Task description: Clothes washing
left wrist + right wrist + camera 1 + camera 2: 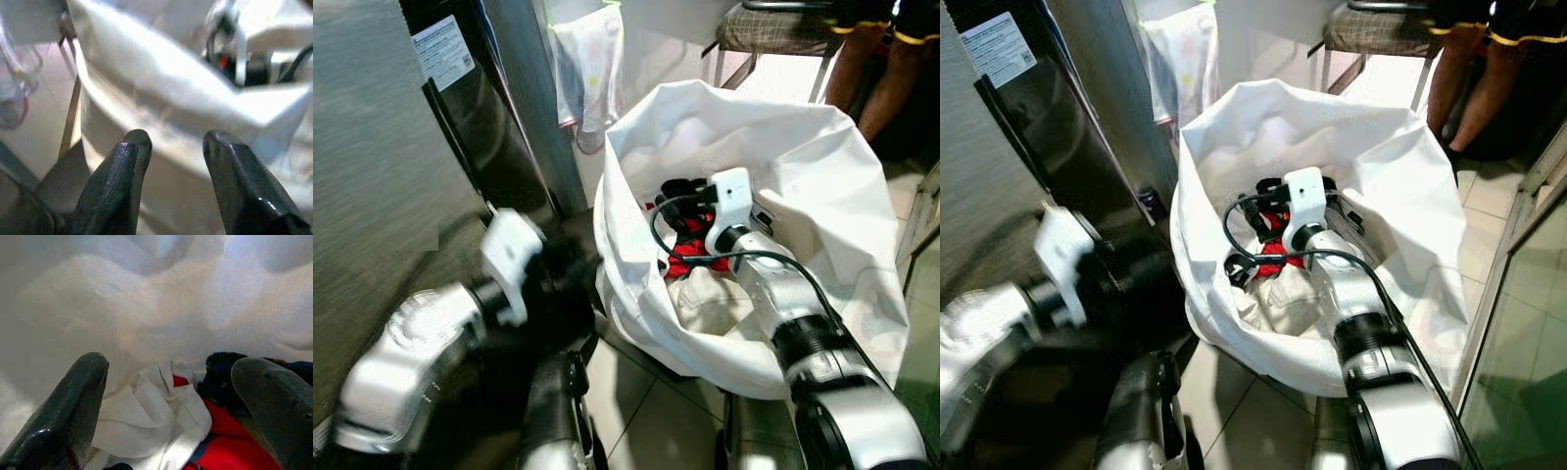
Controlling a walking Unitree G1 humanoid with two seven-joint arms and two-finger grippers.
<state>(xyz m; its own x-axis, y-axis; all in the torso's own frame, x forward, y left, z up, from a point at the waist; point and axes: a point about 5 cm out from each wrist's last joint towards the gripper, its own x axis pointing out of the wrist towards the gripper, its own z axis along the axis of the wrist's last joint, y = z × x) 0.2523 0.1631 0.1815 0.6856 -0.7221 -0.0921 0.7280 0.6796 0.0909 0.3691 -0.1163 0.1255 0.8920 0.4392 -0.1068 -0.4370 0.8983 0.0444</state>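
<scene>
A big white laundry bag point(822, 147) stands open on the tiled floor. It holds a red garment point(690, 245), a black one point(222, 369) and pale cloth point(715, 294). My right arm reaches down into the bag. The right gripper point(171, 364) is open just above the white cloth point(146, 416) and the red garment point(230, 440), touching neither. My left arm is blurred at the left, outside the bag. The left gripper point(177, 139) is open and points at the bag's outer wall point(161, 98), with nothing between its fingers.
A dark appliance front point(470, 117) rises on the left, close to my left arm. A clear plastic bag point(587, 69) hangs behind it. A chair point(773, 29) and a person's legs point(881, 69) are at the back right. A glass panel point(1528, 245) runs along the right.
</scene>
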